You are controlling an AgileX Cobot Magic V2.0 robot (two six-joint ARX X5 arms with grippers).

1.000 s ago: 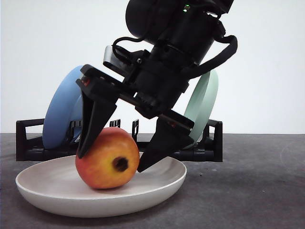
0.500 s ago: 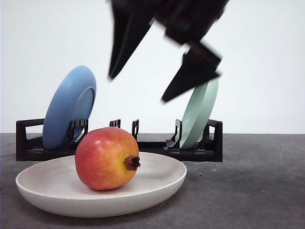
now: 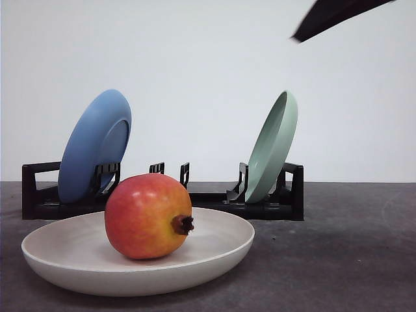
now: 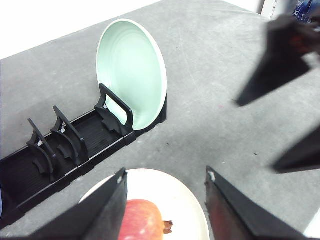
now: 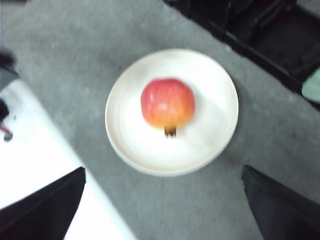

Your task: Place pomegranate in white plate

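The pomegranate [image 3: 146, 218], red fading to orange, lies in the white plate [image 3: 221, 250] with its dark calyx pointing right. Nothing touches it. A black fingertip [image 3: 331, 14] of my right gripper pokes in high at the upper right of the front view. From far above, the right gripper [image 5: 163, 168] stands open over the plate [image 5: 215, 130] and the pomegranate [image 5: 167, 104]. My left gripper [image 4: 166, 175] is open too, well above the fruit [image 4: 142, 220] and the plate [image 4: 190, 200]. The right gripper's blurred fingers [image 4: 280, 65] show beside it.
A black dish rack [image 3: 39, 195] stands behind the white plate, holding a blue plate [image 3: 94, 146] on its left and a pale green plate [image 3: 273, 146] on its right. The grey table meets a white surface [image 5: 40, 150] on one side.
My right gripper opened off the pomegranate and rose up and to the right, almost out of the front view. The fruit rolled slightly, turning its calyx to the right.
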